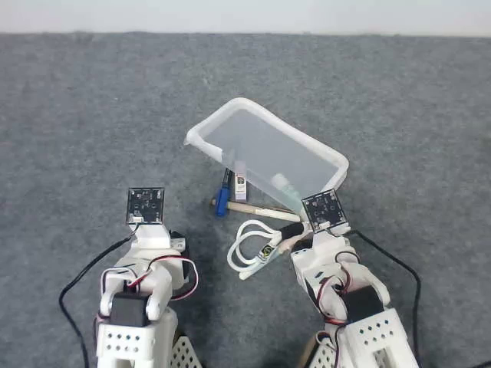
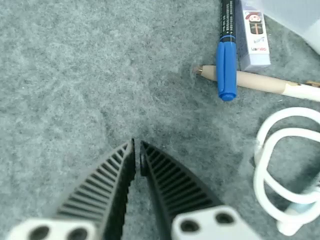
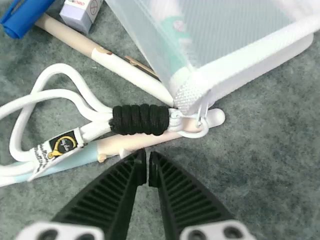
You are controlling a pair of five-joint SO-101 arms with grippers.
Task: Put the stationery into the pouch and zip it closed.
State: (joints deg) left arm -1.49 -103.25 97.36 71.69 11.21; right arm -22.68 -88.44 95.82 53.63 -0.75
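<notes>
A translucent white mesh pouch (image 1: 268, 149) lies mid-table with its opening toward the arms; a pale teal item (image 3: 175, 30) shows through its mesh. In front of it lie a blue-capped marker (image 1: 222, 197), a small lilac box (image 1: 240, 182) and a beige pen (image 1: 257, 208). A white looped cord (image 1: 247, 247) with a black wrapped section (image 3: 140, 120) is clipped to the pouch's zipper pull (image 3: 196, 125). My right gripper (image 3: 148, 161) is shut just short of that black wrap, holding nothing. My left gripper (image 2: 138, 150) is shut over bare carpet, apart from the marker (image 2: 226, 65) and the beige pen (image 2: 260, 82).
Grey carpet (image 1: 92, 115) covers the table, with open room to the left and behind the pouch. A pale blue pen (image 3: 75, 162) lies under the cord loops. Black cables (image 1: 77, 291) trail beside both arm bases.
</notes>
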